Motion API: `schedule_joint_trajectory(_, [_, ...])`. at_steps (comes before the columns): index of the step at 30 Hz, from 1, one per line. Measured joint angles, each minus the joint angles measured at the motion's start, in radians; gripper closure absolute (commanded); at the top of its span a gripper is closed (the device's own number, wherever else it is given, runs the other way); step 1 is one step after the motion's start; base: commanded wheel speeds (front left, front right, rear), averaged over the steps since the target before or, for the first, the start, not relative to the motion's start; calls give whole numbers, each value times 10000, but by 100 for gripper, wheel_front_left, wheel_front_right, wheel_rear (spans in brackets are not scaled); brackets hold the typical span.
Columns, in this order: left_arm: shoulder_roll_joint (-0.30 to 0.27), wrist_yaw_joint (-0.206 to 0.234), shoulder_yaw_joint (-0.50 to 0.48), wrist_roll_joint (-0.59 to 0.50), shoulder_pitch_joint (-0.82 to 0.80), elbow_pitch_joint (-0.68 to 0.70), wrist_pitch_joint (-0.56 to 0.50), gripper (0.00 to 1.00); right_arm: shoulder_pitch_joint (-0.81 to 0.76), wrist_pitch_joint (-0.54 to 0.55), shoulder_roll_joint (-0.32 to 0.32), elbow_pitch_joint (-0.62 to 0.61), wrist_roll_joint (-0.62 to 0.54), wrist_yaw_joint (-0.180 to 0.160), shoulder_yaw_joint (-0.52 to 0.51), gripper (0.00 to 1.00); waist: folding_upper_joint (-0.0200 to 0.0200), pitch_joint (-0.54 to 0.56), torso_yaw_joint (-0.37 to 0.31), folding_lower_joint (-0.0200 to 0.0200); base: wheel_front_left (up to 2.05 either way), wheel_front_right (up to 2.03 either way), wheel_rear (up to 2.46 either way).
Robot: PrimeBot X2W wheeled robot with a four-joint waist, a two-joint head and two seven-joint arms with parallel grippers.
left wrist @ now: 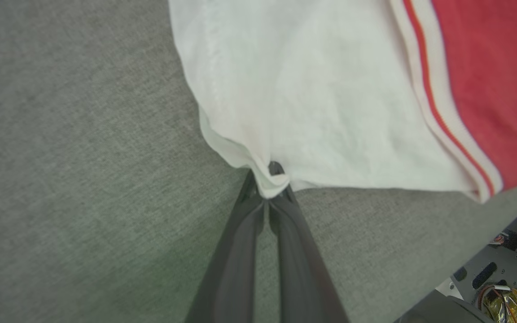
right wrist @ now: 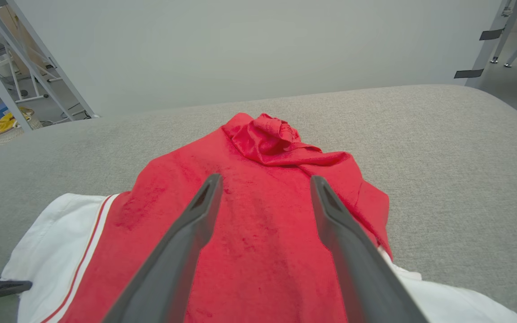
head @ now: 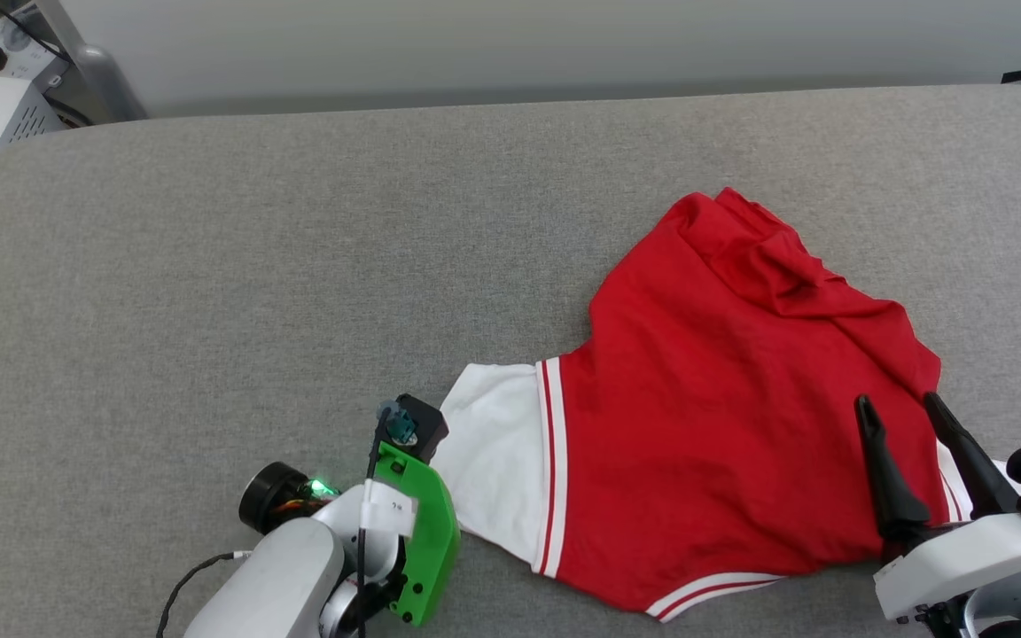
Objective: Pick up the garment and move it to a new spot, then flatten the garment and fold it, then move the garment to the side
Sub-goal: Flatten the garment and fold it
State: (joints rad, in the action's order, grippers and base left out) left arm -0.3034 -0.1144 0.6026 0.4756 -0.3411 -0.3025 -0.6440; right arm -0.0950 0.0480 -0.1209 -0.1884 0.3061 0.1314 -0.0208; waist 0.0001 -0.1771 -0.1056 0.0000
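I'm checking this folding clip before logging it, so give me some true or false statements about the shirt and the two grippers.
1. The left gripper is shut on the white sleeve of the shirt. True.
2. The right gripper is clamped on red cloth. False: its fingers stand apart, open, over the shirt's red body.
3. The shirt lies perfectly flat. False: its far end is bunched up.
4. The shirt rests on a grey padded table. True.
5. A printed number faces up. False: plain red cloth faces up.

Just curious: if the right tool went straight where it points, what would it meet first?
Probably the grey panel behind the table: the open right tool points almost level, above the garment; depth is unclear.
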Motion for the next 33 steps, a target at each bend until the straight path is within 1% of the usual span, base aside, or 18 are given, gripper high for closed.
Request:
schedule_joint_trajectory(2, [-10, 58, -50, -13, 40, -10, 336, 100, 0, 0, 4, 35, 88, 0, -86, 0, 0, 58, -7, 0, 0, 0, 0])
schedule_joint_trajectory(5, [-44, 222, -196, -46, 224, -10, 961, 100, -2, 8, -17, 219, 180, 0, -516, 0, 0, 148, -22, 0, 0, 0, 0])
schedule_joint_trajectory(9, [-111, 696, -466, -205, 451, 92, 1810, 100, -86, 303, -67, 790, 499, 0, -1488, 0, 0, 269, 19, 0, 0, 0, 0])
schedule_joint_trajectory(11, [-132, 905, -654, -205, 573, 251, 2153, 100, -240, 610, -148, 1243, 713, 0, -2117, 0, 0, 328, 69, 0, 0, 0, 0])
schedule_joint_trajectory(14, [-194, 1133, -855, -205, 781, 546, 2485, 100, -496, 1296, -384, 2038, 1221, 0, -2740, 0, 0, 416, 133, 0, 0, 0, 0])
schedule_joint_trajectory(17, [-357, 1298, -947, -205, 985, 918, 2637, 100, -587, 2013, -631, 2627, 1396, 0, -2993, 0, 0, 503, 184, 0, 0, 0, 0])
schedule_joint_trajectory(21, [-489, 1444, -1022, -203, 1228, 1379, 2662, 100, -509, 3022, -857, 3294, 1565, 0, -3076, 0, 0, 607, 223, 0, 0, 0, 0])
schedule_joint_trajectory(25, [-497, 1486, -1003, -203, 1348, 1685, 2646, 100, 1, 3716, -1231, 4017, 1593, 0, -3056, 0, 0, 661, 283, 0, 0, 0, 0])
schedule_joint_trajectory(29, [-504, 1553, -957, -203, 1360, 1964, 2642, 100, 928, 4155, -1735, 5043, 1638, 0, -2652, 0, 0, 580, 351, 0, 0, 0, 0])
schedule_joint_trajectory(33, [-504, 1555, -905, -203, 1356, 2080, 2635, 100, 1368, 4849, -2029, 5866, 1843, -2, -2115, 0, 0, 470, 475, 0, 0, 0, 0])
